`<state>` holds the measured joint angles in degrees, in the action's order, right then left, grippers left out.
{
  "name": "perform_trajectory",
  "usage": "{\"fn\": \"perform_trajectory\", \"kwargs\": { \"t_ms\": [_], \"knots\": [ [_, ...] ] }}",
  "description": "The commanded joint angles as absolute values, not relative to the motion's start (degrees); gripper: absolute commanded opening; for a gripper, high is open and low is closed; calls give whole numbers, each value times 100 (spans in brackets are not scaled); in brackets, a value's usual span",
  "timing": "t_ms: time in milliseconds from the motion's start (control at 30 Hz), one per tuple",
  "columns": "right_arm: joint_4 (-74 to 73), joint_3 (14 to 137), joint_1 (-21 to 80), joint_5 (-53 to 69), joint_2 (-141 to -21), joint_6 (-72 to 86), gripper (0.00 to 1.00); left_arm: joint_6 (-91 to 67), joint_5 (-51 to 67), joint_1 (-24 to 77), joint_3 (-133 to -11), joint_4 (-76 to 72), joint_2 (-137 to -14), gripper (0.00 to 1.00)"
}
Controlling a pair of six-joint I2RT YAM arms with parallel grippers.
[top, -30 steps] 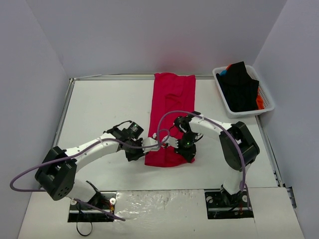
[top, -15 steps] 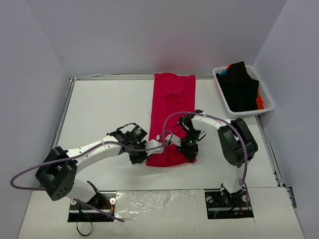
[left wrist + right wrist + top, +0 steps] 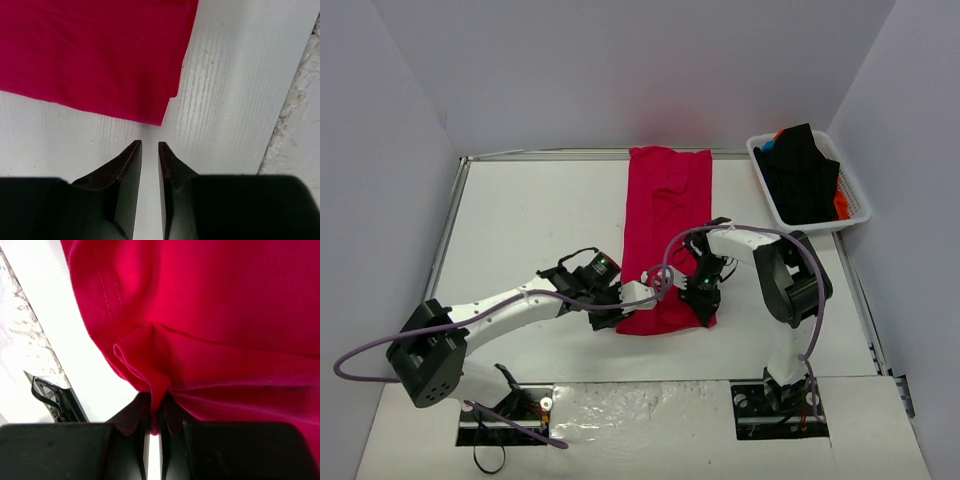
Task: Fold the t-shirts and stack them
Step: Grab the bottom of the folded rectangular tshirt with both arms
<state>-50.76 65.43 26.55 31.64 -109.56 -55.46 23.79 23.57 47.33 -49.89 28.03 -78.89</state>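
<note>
A crimson t-shirt point(image 3: 665, 200) lies as a long strip down the middle of the table, from the back edge toward me. My right gripper point(image 3: 704, 305) sits at its near right corner, shut on a pinched fold of the red cloth point(image 3: 225, 305); in the right wrist view the fold runs down between the right gripper's point(image 3: 156, 401) fingertips. My left gripper point(image 3: 610, 316) is low over bare table beside the near left corner. In the left wrist view the left gripper point(image 3: 150, 145) shows a narrow empty gap, and the shirt corner point(image 3: 90, 50) lies just ahead, untouched.
A white slatted basket point(image 3: 860, 205) stands at the back right, holding a black shirt point(image 3: 800, 180) with orange point(image 3: 840, 207) and blue point(image 3: 767, 146) cloth peeking out. The rough strip of the table's near edge point(image 3: 300, 125) runs close behind both grippers.
My left gripper has slid right toward the shirt's near left corner, and its jaws have parted a little. The right gripper has shifted slightly right, still pinching the cloth.
</note>
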Motion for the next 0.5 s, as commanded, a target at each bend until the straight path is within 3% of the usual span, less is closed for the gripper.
{"fn": "perform_trajectory", "kwargs": {
  "t_ms": [0, 467],
  "knots": [
    [-5106, 6636, 2426, 3146, -11294, -4816, 0, 2997, 2725, 5299, -5028, 2426, -7708, 19],
    [-5115, 6697, 2399, 3182, -11496, -4799, 0, 3146, 2513, 5555, -4957, 2206, -8138, 19]
  ]
}}
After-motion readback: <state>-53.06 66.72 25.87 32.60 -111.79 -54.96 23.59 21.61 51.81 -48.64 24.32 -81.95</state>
